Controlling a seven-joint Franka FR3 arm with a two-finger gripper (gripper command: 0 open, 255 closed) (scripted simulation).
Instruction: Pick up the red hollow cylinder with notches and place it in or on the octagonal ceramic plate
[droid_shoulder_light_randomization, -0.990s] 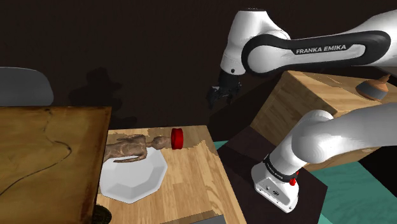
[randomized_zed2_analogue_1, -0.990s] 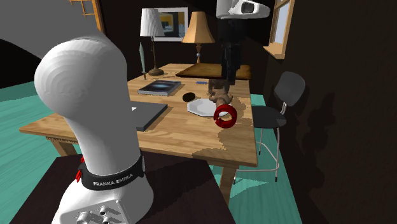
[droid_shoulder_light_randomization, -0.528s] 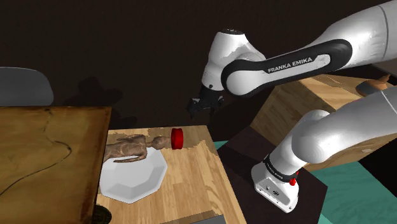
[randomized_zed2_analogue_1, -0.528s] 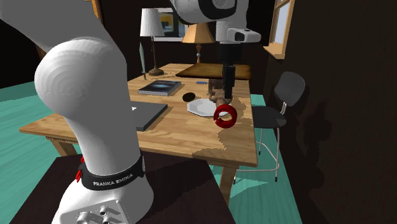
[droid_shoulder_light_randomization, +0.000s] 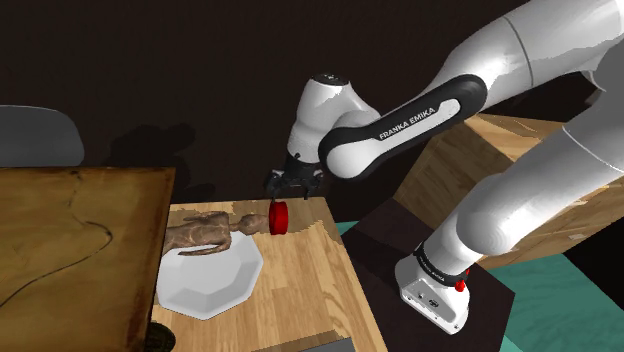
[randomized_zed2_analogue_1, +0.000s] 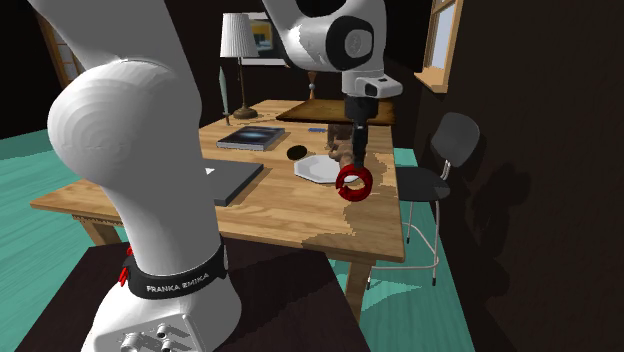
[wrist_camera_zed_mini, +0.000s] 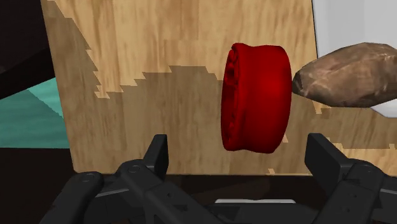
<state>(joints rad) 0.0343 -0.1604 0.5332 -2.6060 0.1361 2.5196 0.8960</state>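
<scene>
The red hollow cylinder (droid_shoulder_light_randomization: 278, 217) stands on its edge near the wooden table's (droid_shoulder_light_randomization: 300, 290) far corner; its notched rim faces the second exterior view (randomized_zed2_analogue_1: 354, 181). My black gripper (droid_shoulder_light_randomization: 290, 187) hangs open just above it. In the wrist view the cylinder (wrist_camera_zed_mini: 256, 97) lies between the spread fingers (wrist_camera_zed_mini: 158, 153) and beyond their tips, untouched. The white octagonal plate (droid_shoulder_light_randomization: 210, 280) rests a short way from the cylinder. A brown figurine (droid_shoulder_light_randomization: 205, 232) lies partly on the plate's rim, its end touching the cylinder (wrist_camera_zed_mini: 347, 74).
A raised wooden board (droid_shoulder_light_randomization: 70, 240) borders the plate on the shoulder view's left. A grey chair (randomized_zed2_analogue_1: 445, 135) stands past the table edge. Further along the table are a black disc (randomized_zed2_analogue_1: 297, 152), a book (randomized_zed2_analogue_1: 250, 138), a grey slab (randomized_zed2_analogue_1: 230, 180) and lamps (randomized_zed2_analogue_1: 238, 38).
The arm has swung down and to the shoulder view's left, bringing the gripper from high beside the table to just above the red cylinder. The fingers stayed open; nothing on the table moved.
</scene>
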